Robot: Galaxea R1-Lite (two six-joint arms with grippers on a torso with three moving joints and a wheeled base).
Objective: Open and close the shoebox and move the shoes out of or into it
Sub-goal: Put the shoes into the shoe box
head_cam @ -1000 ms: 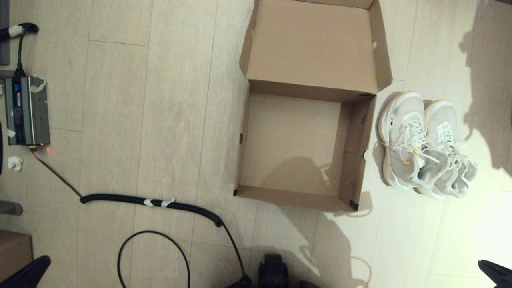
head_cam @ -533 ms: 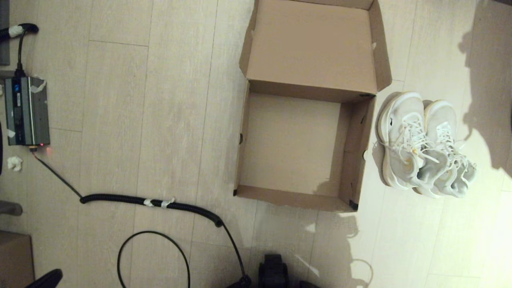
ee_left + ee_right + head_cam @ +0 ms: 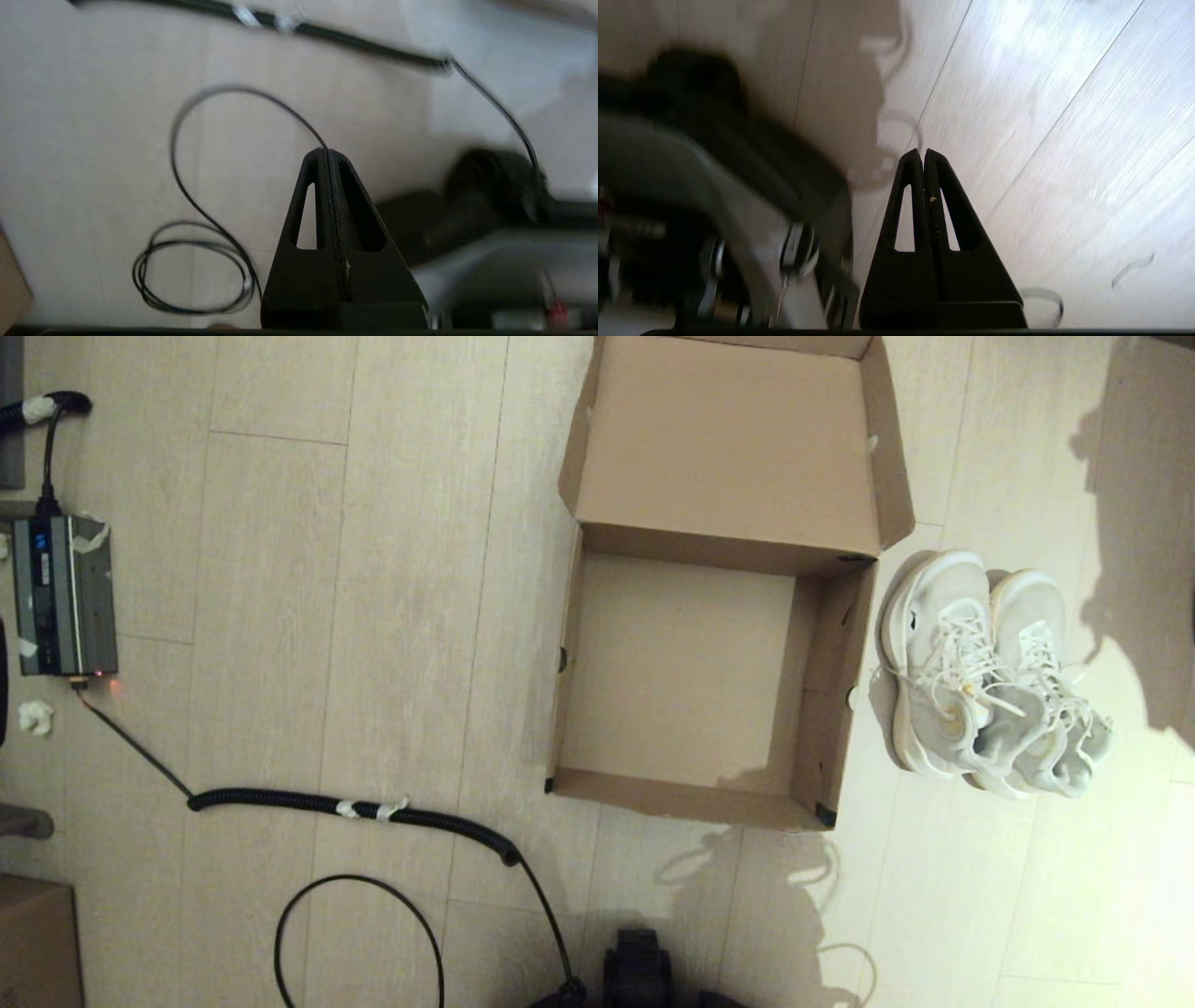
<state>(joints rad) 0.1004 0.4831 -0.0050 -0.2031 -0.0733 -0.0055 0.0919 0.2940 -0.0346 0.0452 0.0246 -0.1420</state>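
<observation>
On pale plank floor (image 3: 280, 569), square cardboard shoebox (image 3: 691, 793) open, mesh shoes (image 3: 990, 677) beside

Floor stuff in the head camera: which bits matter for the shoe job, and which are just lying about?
For the job:
shoebox, open and empty
shoes, beside it on the floor

Just lying about:
grey power unit
coiled black cable
thin black wire loop
crumpled paper

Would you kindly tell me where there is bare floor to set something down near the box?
Bare floor lies between the open brown cardboard shoebox and the grey power unit, above the black coiled cable. It is crowded right of the shoebox, where the white mesh sneakers sit close beside its wall.
</observation>
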